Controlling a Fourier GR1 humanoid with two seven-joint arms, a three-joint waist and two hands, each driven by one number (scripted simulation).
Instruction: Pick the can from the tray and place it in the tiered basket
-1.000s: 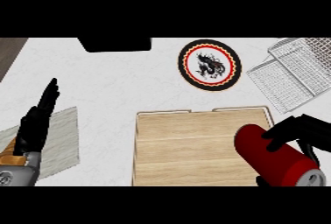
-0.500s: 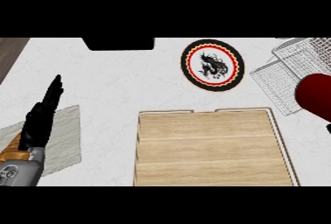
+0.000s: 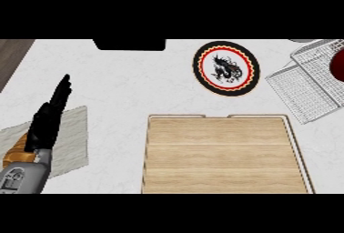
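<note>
Only a slice of the red can (image 3: 338, 67) shows at the right edge, over the white wire tiered basket (image 3: 306, 88). What holds it lies outside the view, and my right hand does not show. The wooden tray (image 3: 222, 154) lies in the lower middle with nothing on it. At the left my left hand (image 3: 48, 119) rests open with its fingers pointing up, far from the tray and the basket.
A round plate (image 3: 226, 68) with a black dragon and a red rim sits beyond the tray. A black object (image 3: 129, 44) lies at the back edge. A grey cloth (image 3: 70, 136) with a brown item (image 3: 15, 154) lies under my left forearm.
The can has gone up off the tray and rightward, over the basket, until it is almost out of view. My right hand has left the view. The left hand has stayed still.
</note>
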